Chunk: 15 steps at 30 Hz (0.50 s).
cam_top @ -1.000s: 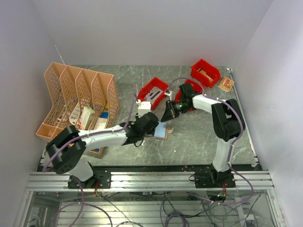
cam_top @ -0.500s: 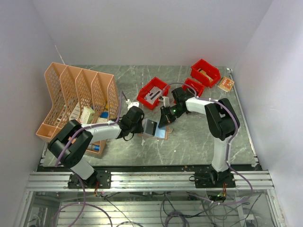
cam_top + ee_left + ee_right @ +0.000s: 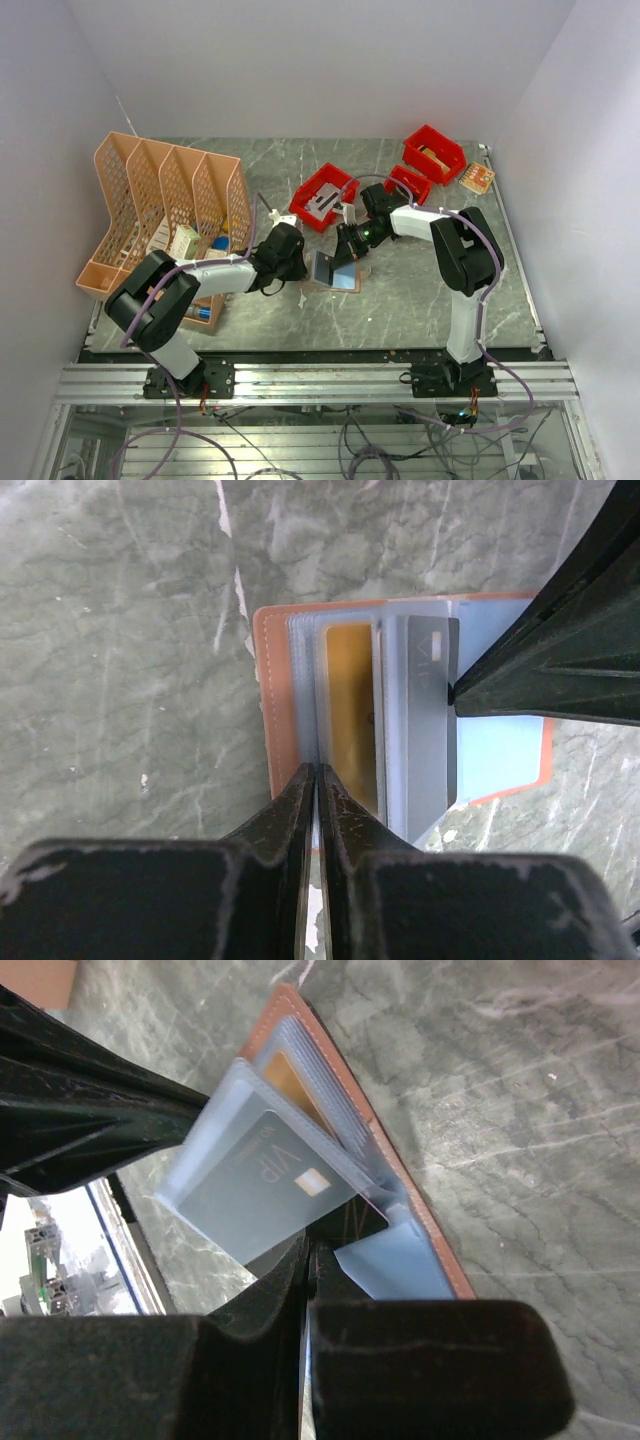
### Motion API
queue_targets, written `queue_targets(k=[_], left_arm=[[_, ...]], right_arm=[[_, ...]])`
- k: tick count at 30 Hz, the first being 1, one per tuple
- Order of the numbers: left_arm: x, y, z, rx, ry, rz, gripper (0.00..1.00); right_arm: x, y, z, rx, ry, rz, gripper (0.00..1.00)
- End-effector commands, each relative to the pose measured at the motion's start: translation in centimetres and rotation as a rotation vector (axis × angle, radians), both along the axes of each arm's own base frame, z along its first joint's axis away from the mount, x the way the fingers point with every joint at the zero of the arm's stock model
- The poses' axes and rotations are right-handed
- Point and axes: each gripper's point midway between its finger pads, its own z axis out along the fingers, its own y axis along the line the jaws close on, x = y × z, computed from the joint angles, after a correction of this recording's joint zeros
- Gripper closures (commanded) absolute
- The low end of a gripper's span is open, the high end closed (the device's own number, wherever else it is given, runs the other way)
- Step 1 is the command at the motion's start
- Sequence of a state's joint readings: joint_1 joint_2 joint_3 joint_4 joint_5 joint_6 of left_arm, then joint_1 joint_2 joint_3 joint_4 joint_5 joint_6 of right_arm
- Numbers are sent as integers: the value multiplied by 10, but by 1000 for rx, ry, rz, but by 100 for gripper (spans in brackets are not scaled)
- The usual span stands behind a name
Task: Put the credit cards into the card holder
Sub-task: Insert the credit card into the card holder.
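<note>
The tan card holder [image 3: 338,276] [image 3: 272,710] lies open on the marble table between my arms. Its grey-blue plastic sleeves stand fanned up, and one sleeve holds a gold card [image 3: 350,705]. My left gripper [image 3: 302,262] [image 3: 317,772] is shut on the edge of one sleeve leaf. A grey credit card [image 3: 265,1192] [image 3: 432,715] with a chip sits partly inside a raised sleeve. My right gripper [image 3: 350,250] [image 3: 309,1245] is shut on that card's near edge. A light blue card [image 3: 392,1262] [image 3: 497,760] lies flat on the holder's other half.
A peach mesh file rack [image 3: 165,205] stands at the left, close behind my left arm. Three red bins [image 3: 322,195] [image 3: 433,152] [image 3: 410,183] sit behind the holder and at the back right. A small orange board [image 3: 477,178] lies by the right wall.
My left gripper has moved down and closed on a sleeve leaf. The right gripper has shifted slightly left and down, bringing the grey card to the sleeves.
</note>
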<state>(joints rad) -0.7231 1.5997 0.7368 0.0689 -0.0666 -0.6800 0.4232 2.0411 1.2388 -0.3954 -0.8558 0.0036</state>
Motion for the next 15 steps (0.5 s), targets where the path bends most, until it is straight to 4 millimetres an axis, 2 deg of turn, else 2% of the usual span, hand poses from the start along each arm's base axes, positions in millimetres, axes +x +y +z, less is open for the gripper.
queue_targets(k=[1,7,10,12,13,15], left_arm=[[-17,-14,-10,-34,50,-78,85],[-21,-21,-10,-38,55,-96,85],[-20,-19,-9,-28,53,-84,84],[-19,-14,-6,-15,47,-65,82],[-19,-11,-5,-7,42,-53,81],[-20,-5,2,-3,29,-32,77]], right_arm=[[0,10,1,48,12,10,100],[0,13,11,83,1,23,100],[1,10,23,111,-16,41,100],[6,4,38,119,-74,49,100],[8,0,41,112,-99,42,99],[10,-7,45,102,-127,17,89]])
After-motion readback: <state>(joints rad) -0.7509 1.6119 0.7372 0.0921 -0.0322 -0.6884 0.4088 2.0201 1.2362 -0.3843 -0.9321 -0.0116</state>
